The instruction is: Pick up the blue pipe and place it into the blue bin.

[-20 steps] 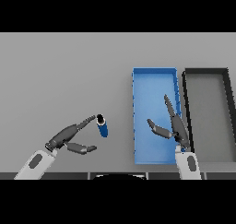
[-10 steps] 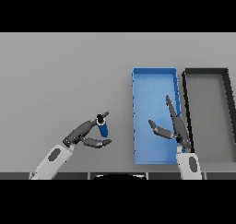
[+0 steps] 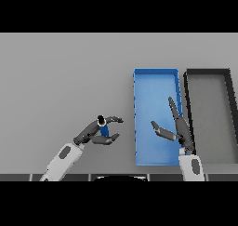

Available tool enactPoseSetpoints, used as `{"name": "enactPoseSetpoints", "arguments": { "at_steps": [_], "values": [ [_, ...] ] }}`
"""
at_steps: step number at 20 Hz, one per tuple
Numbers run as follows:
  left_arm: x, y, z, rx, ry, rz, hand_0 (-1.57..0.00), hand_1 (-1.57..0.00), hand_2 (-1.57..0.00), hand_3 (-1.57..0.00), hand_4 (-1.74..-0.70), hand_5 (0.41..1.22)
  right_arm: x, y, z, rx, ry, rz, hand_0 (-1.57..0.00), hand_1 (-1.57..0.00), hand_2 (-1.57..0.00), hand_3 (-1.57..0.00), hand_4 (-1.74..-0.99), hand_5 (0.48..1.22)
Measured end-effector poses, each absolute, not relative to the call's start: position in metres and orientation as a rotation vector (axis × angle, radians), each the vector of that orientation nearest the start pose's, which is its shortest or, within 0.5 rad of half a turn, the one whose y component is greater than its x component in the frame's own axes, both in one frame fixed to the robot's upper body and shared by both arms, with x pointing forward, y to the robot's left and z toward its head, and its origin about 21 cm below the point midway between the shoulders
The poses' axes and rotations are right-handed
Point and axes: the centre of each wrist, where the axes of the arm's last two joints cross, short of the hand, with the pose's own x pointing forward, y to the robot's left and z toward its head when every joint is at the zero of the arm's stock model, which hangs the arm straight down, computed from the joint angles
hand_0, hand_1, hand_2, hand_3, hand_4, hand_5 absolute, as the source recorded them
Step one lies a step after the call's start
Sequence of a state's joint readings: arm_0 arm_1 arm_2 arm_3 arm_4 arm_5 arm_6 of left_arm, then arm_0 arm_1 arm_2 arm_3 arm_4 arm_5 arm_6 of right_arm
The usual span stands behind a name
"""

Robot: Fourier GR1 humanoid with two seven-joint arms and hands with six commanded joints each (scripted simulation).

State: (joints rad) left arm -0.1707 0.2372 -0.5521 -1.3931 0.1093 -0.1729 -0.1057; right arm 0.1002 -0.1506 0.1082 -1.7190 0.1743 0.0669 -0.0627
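The short blue pipe (image 3: 103, 128) with a dark end stands on the grey table, left of the blue bin (image 3: 139, 127). My left hand (image 3: 92, 134) reaches in from the lower left and is open. Its fingers (image 3: 114, 120) pass behind the pipe and its thumb (image 3: 109, 139) passes in front, so the pipe sits deep in the gap between them. My right hand (image 3: 180, 130) hovers open over the near right part of the blue bin, fingers pointing away from me and thumb spread to the left. It holds nothing.
A black bin (image 3: 228, 113) of the same long shape stands right beside the blue bin on its right. Both bins hold nothing. The grey table (image 3: 60, 71) stretches wide to the left and behind.
My left hand has slid right along the table until its fingers and thumb straddle the pipe. The pipe has barely shifted. My right hand has stayed over the blue bin.
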Motion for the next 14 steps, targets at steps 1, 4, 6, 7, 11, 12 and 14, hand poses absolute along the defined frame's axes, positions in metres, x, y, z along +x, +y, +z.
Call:
{"name": "enactPoseSetpoints", "arguments": {
  "at_steps": [1,4,6,7,11,12,14],
  "values": [
    [0.251,0.154,-0.022,-0.474,-1.468,-0.698,-0.42,-0.64,-0.78,-0.78,-1.38,0.872,0.224,-0.242,0.014,-0.127,-1.634,0.372,0.00,0.00,0.00,0.00,-1.191,0.561],
    [0.248,0.146,-0.025,-0.483,-1.475,-0.676,-0.98,-1.10,-1.16,-1.11,-1.55,1.042,0.224,-0.244,0.019,-0.135,-1.657,0.377,0.00,0.00,0.00,0.00,-1.182,0.562],
    [0.244,0.141,-0.026,-0.514,-1.495,-0.674,-1.19,-1.27,-1.31,-1.26,-1.62,1.106,0.222,-0.243,0.017,-0.138,-1.653,0.385,0.00,0.00,0.00,0.00,-1.178,0.561],
    [0.243,0.141,-0.024,-0.506,-1.487,-0.686,-1.27,-1.33,-1.36,-1.32,-1.59,1.129,0.222,-0.243,0.018,-0.138,-1.650,0.378,0.00,0.00,0.00,0.00,-1.176,0.560],
    [0.236,0.132,-0.021,-0.474,-1.525,-0.715,-1.45,-1.47,-1.49,-1.47,-1.51,1.183,0.223,-0.242,0.014,-0.136,-1.627,0.382,0.00,0.00,0.00,0.00,-1.171,0.558],
    [0.235,0.135,-0.025,-0.465,-1.542,-0.726,-1.47,-1.49,-1.50,-1.49,-1.50,1.191,0.224,-0.242,0.014,-0.140,-1.636,0.384,0.00,0.00,0.00,0.00,-1.166,0.556],
    [0.238,0.131,-0.017,-0.496,-1.589,-0.706,-1.51,-1.52,-1.53,-1.52,-1.49,1.202,0.227,-0.241,0.016,-0.141,-1.633,0.391,0.00,0.00,0.00,0.00,-1.158,0.552]
  ]
}}
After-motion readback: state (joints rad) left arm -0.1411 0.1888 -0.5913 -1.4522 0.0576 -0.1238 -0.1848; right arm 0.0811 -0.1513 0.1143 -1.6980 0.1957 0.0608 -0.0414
